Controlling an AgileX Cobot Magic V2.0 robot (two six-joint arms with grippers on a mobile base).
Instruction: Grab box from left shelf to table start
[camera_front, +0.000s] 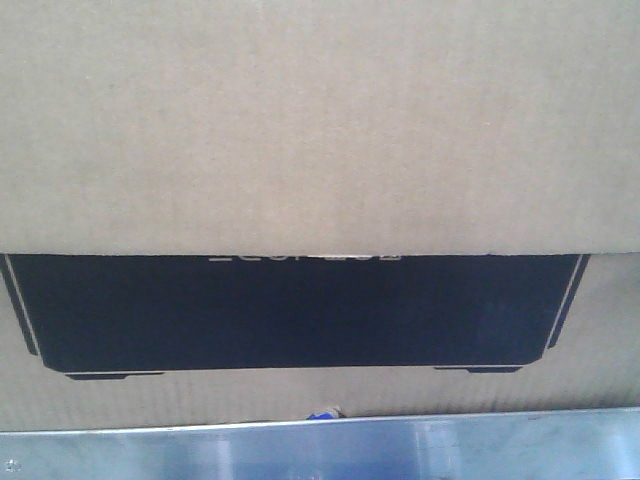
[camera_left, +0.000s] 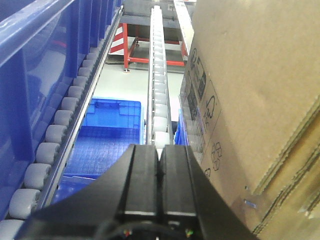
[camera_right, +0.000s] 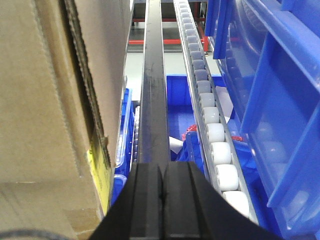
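**Closing in from both sides**

Fills the front view from edge to edge: the box (camera_front: 320, 120), black panel (camera_front: 290, 310) across the middle, seated on the left shelf (camera_front: 320, 445), whose shiny rail runs along the bottom of the frame. Takes up the right half of the left wrist view, just beside the left gripper (camera_left: 160, 155) at bottom centre, fingers pressed together and holding nothing. Runs down the left side of the right wrist view, just beside the right gripper (camera_right: 161, 172), likewise pressed together and empty. Looks placed for a two-armed squeeze, the box being far too wide for a single pinch. Impossible to confirm contact with the cardboard. Beyond, toward the top of each wrist frame: white rollers (camera_left: 159, 75) and blue bins (camera_left: 107, 125).
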